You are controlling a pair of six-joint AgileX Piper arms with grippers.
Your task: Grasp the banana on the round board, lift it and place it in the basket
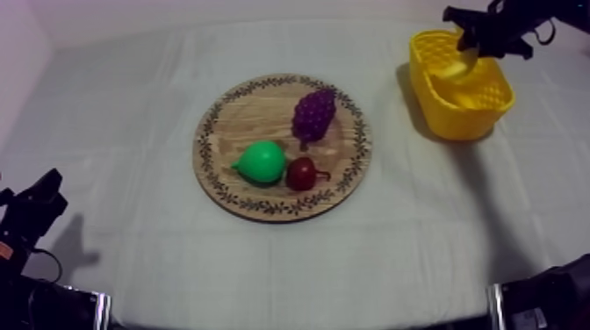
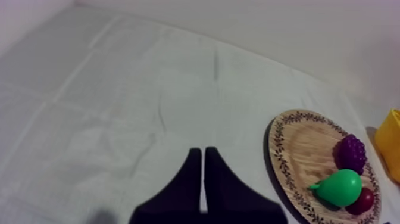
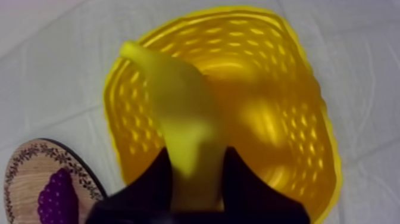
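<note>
Soft overhead light falls on the pale tabletop [image 1: 132,132], dimming to purplish corners. The yellow basket [image 1: 448,118] throws a soft shadow to its left; the wooden board [image 1: 246,123] darkens a thin strip along its near edge.

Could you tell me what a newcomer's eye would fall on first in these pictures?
The banana, gripped in the right jaws, hangs over the yellow basket at the table's far right. Mid-table, the round board bears grapes, a green pear and a small red fruit. The left jaws lie shut together, empty, above bare cloth left of the board.
</note>
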